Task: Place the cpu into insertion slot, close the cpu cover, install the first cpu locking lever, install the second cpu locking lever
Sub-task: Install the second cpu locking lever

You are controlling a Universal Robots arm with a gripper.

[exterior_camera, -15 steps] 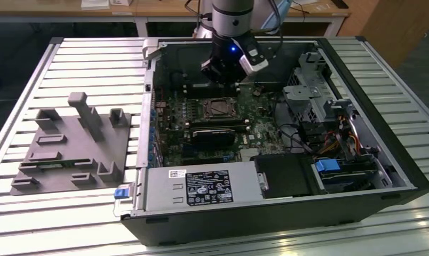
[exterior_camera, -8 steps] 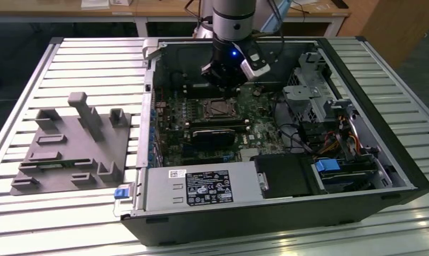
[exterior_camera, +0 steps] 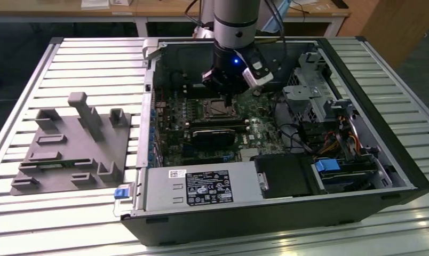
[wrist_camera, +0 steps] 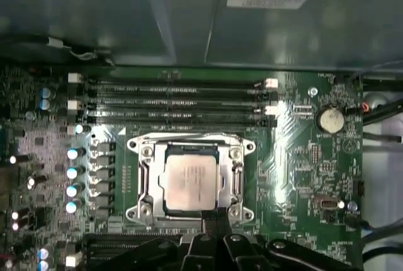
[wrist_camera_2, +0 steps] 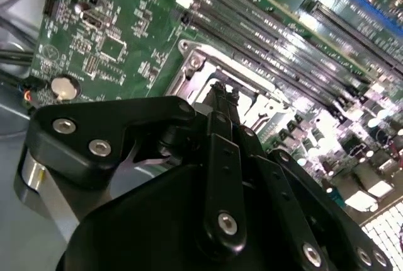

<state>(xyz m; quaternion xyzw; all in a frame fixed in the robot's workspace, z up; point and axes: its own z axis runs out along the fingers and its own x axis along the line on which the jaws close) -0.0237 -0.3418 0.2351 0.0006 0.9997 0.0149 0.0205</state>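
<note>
Inside the computer case [exterior_camera: 406, 176], my end effector [wrist_camera: 211, 220], closed and empty, hovers by the insertion slot [wrist_camera: 141, 154]; cpu [wrist_camera: 191, 183] seated, cpu cover [wrist_camera: 234, 181] apparently down.

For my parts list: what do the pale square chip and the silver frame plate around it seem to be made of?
The pale square chip looks like matte brushed metal: grey, softly reflective. The silver frame plate seems to be stamped, shinier steel, judging by its bright glints and bolt heads.
</note>
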